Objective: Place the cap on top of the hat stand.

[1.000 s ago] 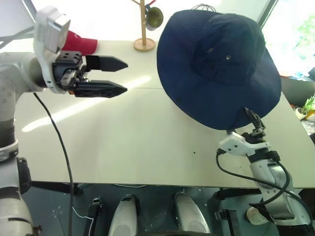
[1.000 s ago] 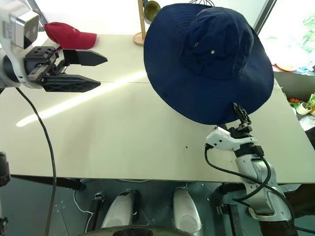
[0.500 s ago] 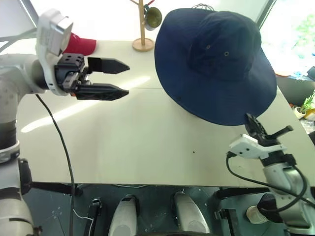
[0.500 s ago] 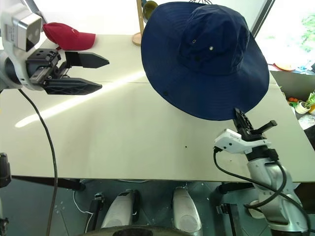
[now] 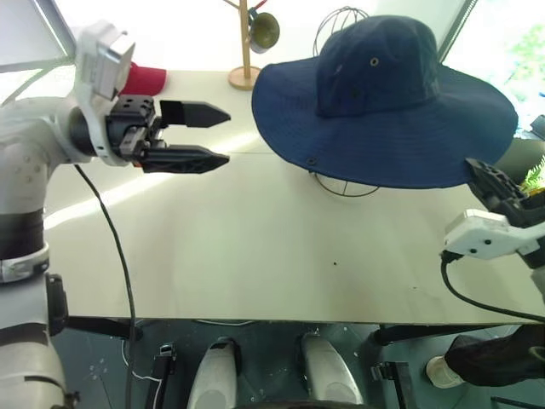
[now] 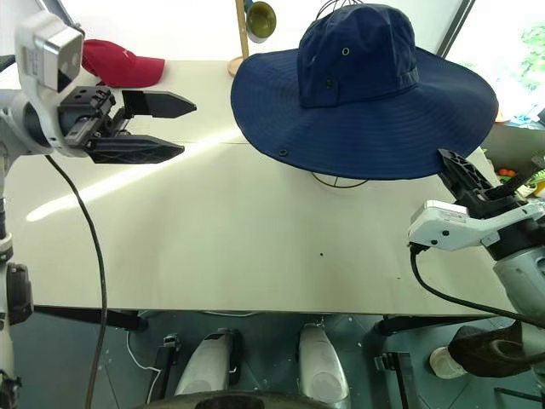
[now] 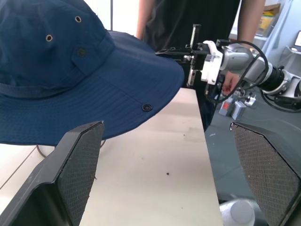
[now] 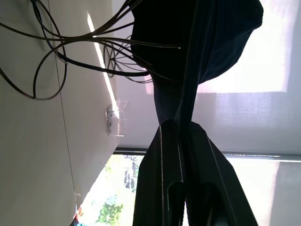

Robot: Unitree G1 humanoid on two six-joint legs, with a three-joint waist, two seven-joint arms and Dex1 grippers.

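Observation:
The navy-blue cap [image 5: 383,94] hangs level above the table's right half. My right gripper [image 5: 479,172] is shut on the brim's right edge, and the fabric runs between its fingers [image 8: 181,141] in the right wrist view. Under the brim, the round wire base of the hat stand [image 5: 345,194] sits on the table. Its wires [image 8: 61,56] rise toward the cap's dark underside. A wire cage [image 5: 334,24] peeks out behind the crown. I cannot tell whether the cap rests on the stand. My left gripper [image 5: 217,136] is open and empty, left of the cap and pointing at it.
A red peaked cap [image 5: 143,78] lies at the table's far left corner. A wooden peg stand [image 5: 248,51] with a small item hung on it stands at the back centre. A person in dark clothes [image 7: 207,19] stands beyond the table's right edge.
My right gripper rose with the brim, then shut on it. The cap swung from steeply tilted to level, uncovering the wire base. The left gripper stayed put.

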